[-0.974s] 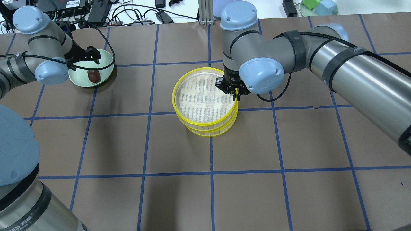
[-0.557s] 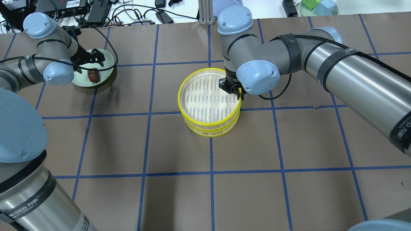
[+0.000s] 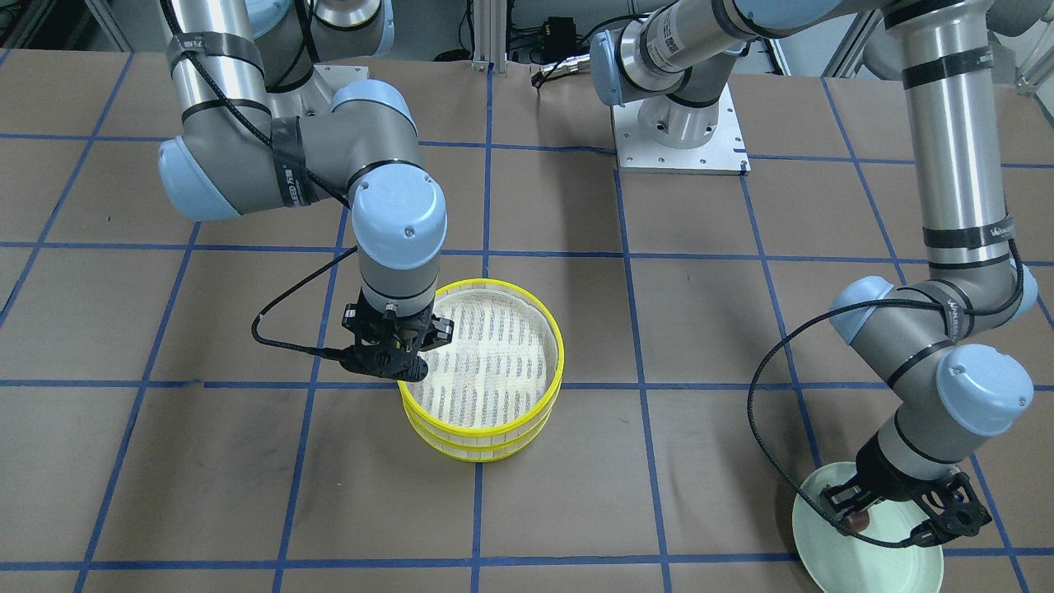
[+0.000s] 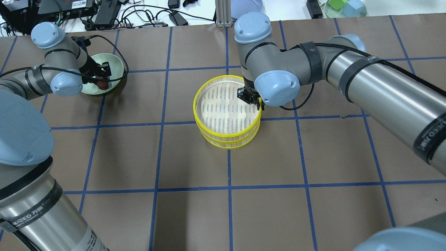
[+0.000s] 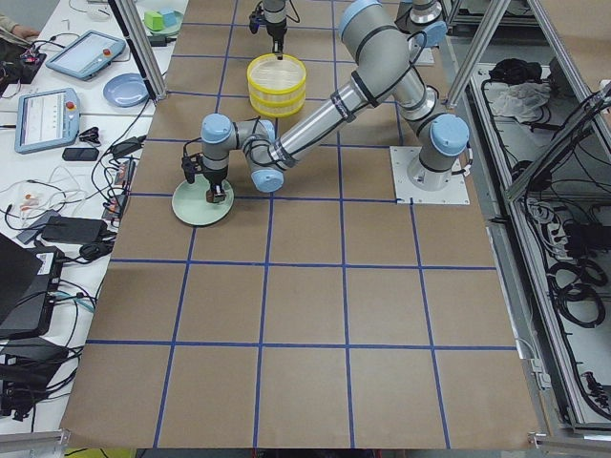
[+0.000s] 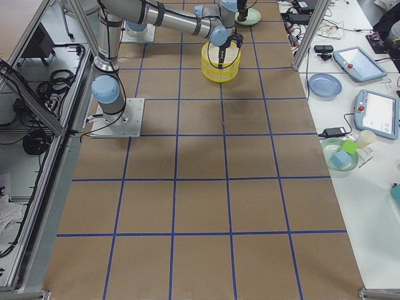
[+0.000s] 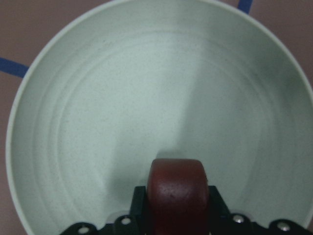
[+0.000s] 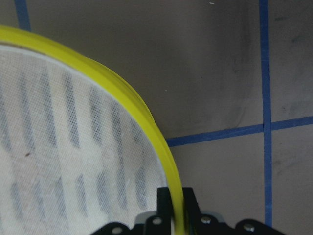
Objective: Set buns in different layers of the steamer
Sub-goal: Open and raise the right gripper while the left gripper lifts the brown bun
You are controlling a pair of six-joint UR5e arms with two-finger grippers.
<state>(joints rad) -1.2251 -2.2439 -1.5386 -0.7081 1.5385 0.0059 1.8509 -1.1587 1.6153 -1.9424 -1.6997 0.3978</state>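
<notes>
The two steamer layers are stacked at mid table, the top tray on the lower tray, also seen from the front. My right gripper is shut on the top tray's yellow rim, at its right side. The top tray's mesh base is bare. The dark reddish-brown bun sits low in the pale green plate. My left gripper is closing on it, one finger on each side. The bun also shows in the front view. The cream-white bun is not in view.
The pale green plate lies at the far left of the brown papered table with blue grid tape. Cables and devices lie beyond the far edge. A blue plate and tablets sit on a side bench.
My left gripper has come down into the plate and now has the brown bun between its fingers. My right gripper has shifted the top tray slightly right, more squarely over the lower one.
</notes>
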